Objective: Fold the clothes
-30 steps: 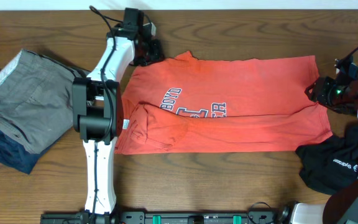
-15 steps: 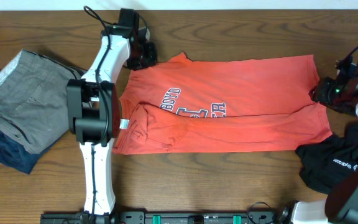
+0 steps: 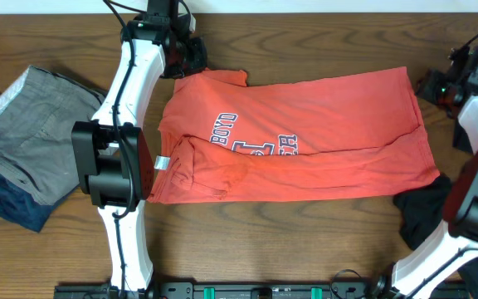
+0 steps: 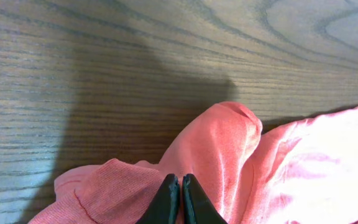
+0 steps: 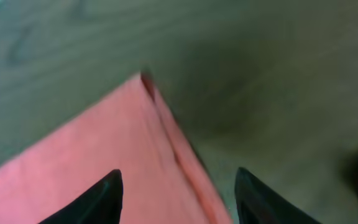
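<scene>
Wood table [image 3: 305, 241], coral T-shirt [image 3: 330, 116] lying flat across it. My left jaws pinch its far shoulder corner; right jaws hang spread above its far hem corner. Pulling one-sided could bunch it.

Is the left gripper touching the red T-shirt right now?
Touching. The left wrist view shows the left gripper pinched shut on a fold of the T-shirt.

Right-wrist view is blurred around the T-shirt [image 5: 123, 137] corner.
</scene>
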